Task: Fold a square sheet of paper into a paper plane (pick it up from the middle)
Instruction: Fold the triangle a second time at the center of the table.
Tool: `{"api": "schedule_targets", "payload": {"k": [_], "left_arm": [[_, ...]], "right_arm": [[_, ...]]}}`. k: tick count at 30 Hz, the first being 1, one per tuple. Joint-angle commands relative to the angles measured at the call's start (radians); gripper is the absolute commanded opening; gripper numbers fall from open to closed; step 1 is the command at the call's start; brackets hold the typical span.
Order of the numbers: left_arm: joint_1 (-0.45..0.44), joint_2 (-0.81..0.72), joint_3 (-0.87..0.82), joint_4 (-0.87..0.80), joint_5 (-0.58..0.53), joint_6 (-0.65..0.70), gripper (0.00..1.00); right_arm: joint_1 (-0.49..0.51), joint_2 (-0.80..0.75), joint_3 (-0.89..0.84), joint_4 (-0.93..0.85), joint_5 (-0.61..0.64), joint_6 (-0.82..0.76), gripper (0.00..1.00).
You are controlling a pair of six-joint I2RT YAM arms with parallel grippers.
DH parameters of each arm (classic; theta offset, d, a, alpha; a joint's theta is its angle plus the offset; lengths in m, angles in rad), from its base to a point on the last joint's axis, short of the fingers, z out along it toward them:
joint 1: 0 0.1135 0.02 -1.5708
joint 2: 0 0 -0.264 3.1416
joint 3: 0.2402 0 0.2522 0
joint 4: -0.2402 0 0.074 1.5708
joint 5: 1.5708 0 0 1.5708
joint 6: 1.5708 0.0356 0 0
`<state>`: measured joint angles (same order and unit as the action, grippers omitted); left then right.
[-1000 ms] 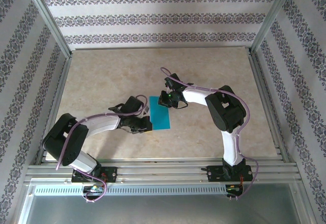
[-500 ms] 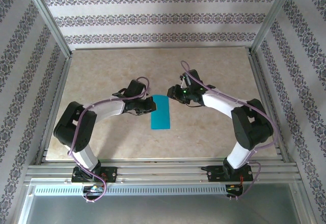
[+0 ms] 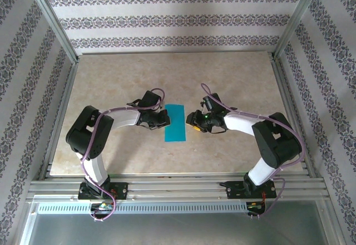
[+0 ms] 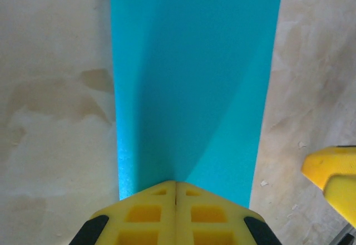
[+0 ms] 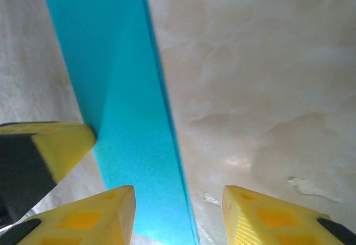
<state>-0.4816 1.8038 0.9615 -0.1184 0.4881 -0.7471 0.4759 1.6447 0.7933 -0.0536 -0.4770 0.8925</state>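
paper: the teal sheet of paper (image 3: 175,122) lies flat near the middle of the table (image 3: 239,72). It looks like a long narrow strip rather than a square, so I'd say it's folded in half.

paper's edge: in the right wrist view the long side nearest that arm looks a bit thick, like a fold or two layers. Can't tell which.

left gripper: the left gripper (image 4: 176,192) is closed all the way, yellow fingertips pressed together with nothing between them. The tips sit right on the strip's long left side, about halfway along, and look to be touching it.

right gripper: the right gripper (image 5: 178,200) has its jaws apart, roughly half open, and isn't holding anything. It's low over the table just beside the strip's other long side, pointing at it.

how they line up: from the top camera the two grippers face each other with the strip between them.
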Motion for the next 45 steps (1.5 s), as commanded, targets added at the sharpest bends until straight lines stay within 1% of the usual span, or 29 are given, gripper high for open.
{"api": "schedule_targets", "payload": {"k": [1, 7, 12, 18, 25, 31, 33, 38, 45], "left_arm": [[0.016, 0.021, -0.018, 0.022, -0.014, -0.027, 0.02], [0.016, 0.032, -0.035, 0.022, -0.025, -0.041, 0.02], [0.017, 0.041, -0.04, 0.004, -0.037, -0.064, 0.02], [0.021, 0.067, -0.032, -0.043, -0.038, -0.106, 0.02], [0.023, 0.077, -0.031, -0.072, -0.035, -0.126, 0.02], [0.023, 0.081, -0.035, -0.077, -0.035, -0.124, 0.02], [0.023, 0.081, -0.036, -0.076, -0.034, -0.124, 0.02], [0.024, 0.083, -0.039, -0.073, -0.031, -0.127, 0.02], [0.024, 0.085, -0.041, -0.075, -0.031, -0.127, 0.02]], "right_arm": [[0.025, 0.022, 0.004, 0.029, -0.04, 0.039, 0.44], [0.039, 0.039, 0.005, 0.021, -0.034, 0.064, 0.39], [0.057, 0.037, 0.003, -0.004, -0.054, 0.058, 0.39], [0.072, 0.033, 0.001, -0.071, -0.013, 0.027, 0.4], [0.081, 0.072, 0.055, -0.078, 0.008, -0.01, 0.4], [0.084, 0.099, 0.098, -0.075, 0.018, -0.034, 0.35], [0.084, 0.101, 0.106, -0.071, 0.019, -0.04, 0.31], [0.087, 0.121, 0.128, -0.085, 0.037, -0.055, 0.31], [0.092, 0.161, 0.158, -0.094, 0.053, -0.073, 0.35]]}}
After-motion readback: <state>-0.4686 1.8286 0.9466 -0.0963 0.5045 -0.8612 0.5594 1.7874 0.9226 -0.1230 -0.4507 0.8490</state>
